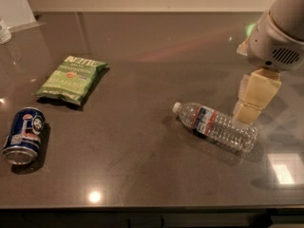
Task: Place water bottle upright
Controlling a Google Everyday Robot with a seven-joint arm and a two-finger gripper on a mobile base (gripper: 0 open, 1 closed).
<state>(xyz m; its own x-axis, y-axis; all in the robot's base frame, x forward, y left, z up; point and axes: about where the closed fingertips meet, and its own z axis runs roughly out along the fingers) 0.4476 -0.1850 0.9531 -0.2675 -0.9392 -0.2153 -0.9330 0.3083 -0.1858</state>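
**me:** Gripper (248, 112) check: mine hangs well above the dark grey tabletop (142, 170), just beside the base end of the clear ribbed plastic water bottle (216, 127) with the white cap and red, white and blue label band. It's flat on its side, cap pointing away from my gripper. Open or closed? Fully open.

**other:** so which step is that?

**me:** Approach, I'd say. Doesn't look like I've got hold of it, and it's not upright. Next I'd need to close on its body, squeeze gently (thin plastic probably flexes), then tip it onto its base. The blue soda can (23, 136) and green chip bag (71, 79) sit well apart, beyond the bottle, so no worries there.
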